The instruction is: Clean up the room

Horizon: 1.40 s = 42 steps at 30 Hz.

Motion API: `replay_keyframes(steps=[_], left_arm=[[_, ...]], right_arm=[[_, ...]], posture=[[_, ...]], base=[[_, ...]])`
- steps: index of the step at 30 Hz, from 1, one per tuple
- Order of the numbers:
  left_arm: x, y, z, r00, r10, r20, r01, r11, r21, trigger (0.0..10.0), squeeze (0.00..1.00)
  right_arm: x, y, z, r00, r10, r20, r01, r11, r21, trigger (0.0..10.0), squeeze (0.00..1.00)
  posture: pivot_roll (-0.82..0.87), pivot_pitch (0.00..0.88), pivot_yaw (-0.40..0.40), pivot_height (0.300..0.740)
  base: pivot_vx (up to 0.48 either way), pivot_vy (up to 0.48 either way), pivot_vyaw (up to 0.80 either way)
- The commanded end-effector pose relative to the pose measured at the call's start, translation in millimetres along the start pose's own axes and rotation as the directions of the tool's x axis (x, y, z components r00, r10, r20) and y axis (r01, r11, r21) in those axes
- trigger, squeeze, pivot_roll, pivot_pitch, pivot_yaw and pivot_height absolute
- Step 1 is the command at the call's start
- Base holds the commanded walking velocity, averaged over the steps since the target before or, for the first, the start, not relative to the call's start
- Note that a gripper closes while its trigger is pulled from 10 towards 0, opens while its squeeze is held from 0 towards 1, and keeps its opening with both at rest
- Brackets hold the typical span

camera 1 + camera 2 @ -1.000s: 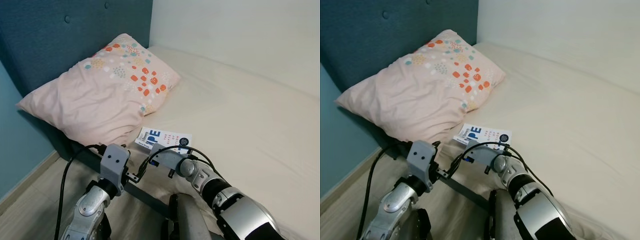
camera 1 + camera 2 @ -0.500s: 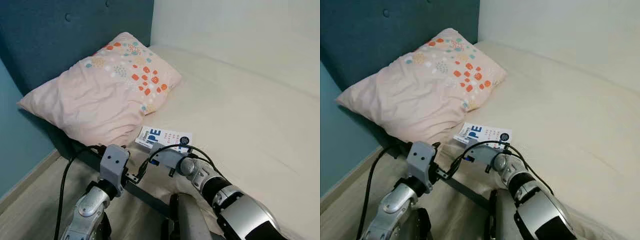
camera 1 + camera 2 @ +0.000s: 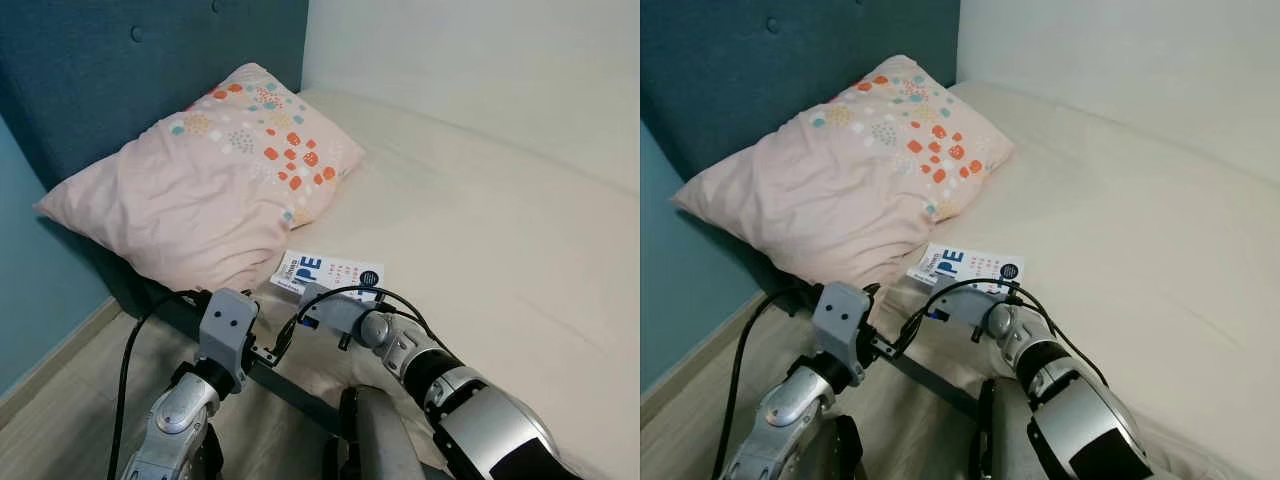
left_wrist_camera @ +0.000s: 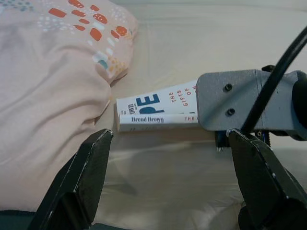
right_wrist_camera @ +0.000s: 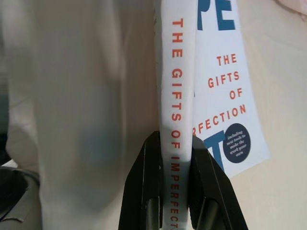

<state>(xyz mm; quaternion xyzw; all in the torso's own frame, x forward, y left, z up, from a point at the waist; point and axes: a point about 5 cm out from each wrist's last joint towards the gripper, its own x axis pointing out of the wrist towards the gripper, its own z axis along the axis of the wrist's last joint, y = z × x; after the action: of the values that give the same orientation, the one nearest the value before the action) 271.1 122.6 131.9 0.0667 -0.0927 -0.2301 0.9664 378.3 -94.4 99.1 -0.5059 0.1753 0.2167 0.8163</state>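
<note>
A white book point(image 3: 332, 272) with blue and red lettering lies flat at the near edge of the cream mattress point(image 3: 480, 230), just below a pink dotted pillow point(image 3: 210, 190). My right gripper point(image 5: 173, 141) is shut on the book's spine point(image 5: 176, 76), one black finger on each side. The left gripper point(image 4: 170, 139) is open, its fingers spread wide. It hovers short of the bed edge and faces the book's end point(image 4: 153, 114), with the right wrist's grey housing point(image 4: 240, 103) beside it.
A dark teal padded headboard point(image 3: 120, 70) stands behind the pillow, and a white wall point(image 3: 480, 60) runs along the far side of the bed. The dark bed frame point(image 3: 290, 385) edges the mattress below my arms. Wooden floor point(image 3: 60, 400) lies to the left.
</note>
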Motion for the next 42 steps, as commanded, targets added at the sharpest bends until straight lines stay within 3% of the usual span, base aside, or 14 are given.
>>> replay_keyframes(steps=[1, 7, 18, 19, 20, 23, 24, 25, 26, 30, 39, 40, 41, 42], left_arm=[[-2.3, -4.4, -0.7, 0.999, -0.029, -0.012, 0.029, 1.0, -0.001, 10.0, 0.0], [-3.0, -4.5, -0.9, 0.999, -0.031, -0.014, 0.031, 1.0, 0.001, 10.0, 0.0], [-3.1, -4.2, -0.5, 0.999, -0.031, -0.013, 0.031, 1.0, 0.006, 10.0, 0.0], [-3.3, -4.0, -0.4, 0.999, -0.03, -0.013, 0.03, 1.0, 0.006, 10.0, 0.0], [-3.3, -3.8, -0.3, 0.999, -0.03, -0.013, 0.03, 1.0, 0.006, 10.0, 0.0], [-3.3, -3.7, -0.3, 0.999, -0.03, -0.013, 0.03, 1.0, 0.006, 10.0, 0.0], [-3.3, -3.7, -0.3, 0.999, -0.03, -0.013, 0.03, 1.0, 0.006, 10.0, 0.0], [-3.4, -3.8, -0.3, 0.999, -0.029, -0.013, 0.029, 1.0, 0.006, 10.0, 0.0], [-3.4, -3.8, -0.3, 0.999, -0.029, -0.013, 0.029, 1.0, 0.006, 10.0, 0.0], [-3.4, -3.5, -0.6, 0.999, -0.029, -0.014, 0.029, 1.0, 0.007, 10.0, 0.0], [-2.9, -1.1, -0.9, 1.0, -0.027, -0.015, 0.027, 1.0, 0.012, 10.0, 0.0], [-2.7, -0.9, -0.8, 1.0, -0.027, -0.015, 0.027, 1.0, 0.013, 10.0, 0.0], [-2.7, -0.9, -0.8, 1.0, -0.027, -0.015, 0.027, 1.0, 0.013, 10.0, 0.0], [-2.7, -0.6, -0.8, 1.0, -0.026, -0.015, 0.027, 1.0, 0.014, 10.0, 0.0]], right_arm=[[-0.7, -5.0, -10.6, 0.998, -0.022, -0.051, 0.024, 0.999, 0.038, 10.0, 0.0], [-1.1, -11.2, -9.9, 0.996, -0.06, -0.067, 0.066, 0.995, 0.078, 10.0, 0.0], [0.0, -2.5, -4.3, 0.998, -0.034, -0.061, 0.039, 0.996, 0.085, 10.0, 0.02], [0.0, -2.7, -3.9, 0.997, -0.037, -0.061, 0.042, 0.995, 0.09, 10.0, 0.26], [0.0, -3.2, -3.5, 0.997, -0.041, -0.061, 0.046, 0.995, 0.094, 10.0, 0.81], [-0.1, -5.2, -2.7, 0.996, -0.061, -0.063, 0.067, 0.994, 0.084, 10.0, 0.82], [-0.1, -5.2, -2.7, 0.996, -0.061, -0.063, 0.067, 0.994, 0.084, 10.0, 0.82], [-0.2, -6.9, -2.7, 0.995, -0.075, -0.065, 0.08, 0.994, 0.071, 10.0, 0.49], [-0.4, -8.4, -3.0, 0.994, -0.087, -0.068, 0.091, 0.994, 0.061, 10.0, 0.0], [-0.6, -11.0, -3.1, 0.992, -0.104, -0.07, 0.108, 0.993, 0.056, 10.0, 0.0], [-0.2, -11.2, 5.9, 0.994, -0.098, -0.049, 0.104, 0.981, 0.162, 10.0, 0.0], [-0.1, -10.4, 8.2, 0.995, -0.093, -0.043, 0.099, 0.979, 0.176, 10.0, 0.49], [-0.1, -10.4, 8.2, 0.995, -0.093, -0.043, 0.099, 0.979, 0.176, 10.0, 0.49], [0.1, -9.3, 10.3, 0.995, -0.088, -0.038, 0.093, 0.977, 0.191, 10.0, 0.65]], posture=[[0.05, 0.297, -0.131, 0.552], [0.05, 0.298, -0.133, 0.552], [0.05, 0.296, -0.134, 0.552], [0.05, 0.296, -0.135, 0.552], [0.05, 0.297, -0.135, 0.552], [0.05, 0.298, -0.136, 0.552], [0.05, 0.298, -0.136, 0.552], [0.05, 0.296, -0.136, 0.552], [0.05, 0.296, -0.136, 0.552], [0.05, 0.293, -0.136, 0.552], [0.06, 0.289, -0.134, 0.552], [0.06, 0.289, -0.134, 0.552], [0.06, 0.289, -0.134, 0.552], [0.06, 0.289, -0.134, 0.552]], base=[[0.0, 0.0, 0.0], [0.0, 0.0, 0.0], [0.0, 0.0, 0.0], [0.0, 0.0, 0.0], [0.0, 0.0, 0.0], [0.0, 0.0, 0.0], [0.0, 0.0, 0.0], [0.0, 0.0, 0.0], [0.0, 0.0, 0.0], [0.0, 0.0, 0.0], [0.0, 0.0, 0.0], [0.0, 0.0, 0.0], [0.0, 0.0, 0.0], [0.0, 0.0, 0.0]])
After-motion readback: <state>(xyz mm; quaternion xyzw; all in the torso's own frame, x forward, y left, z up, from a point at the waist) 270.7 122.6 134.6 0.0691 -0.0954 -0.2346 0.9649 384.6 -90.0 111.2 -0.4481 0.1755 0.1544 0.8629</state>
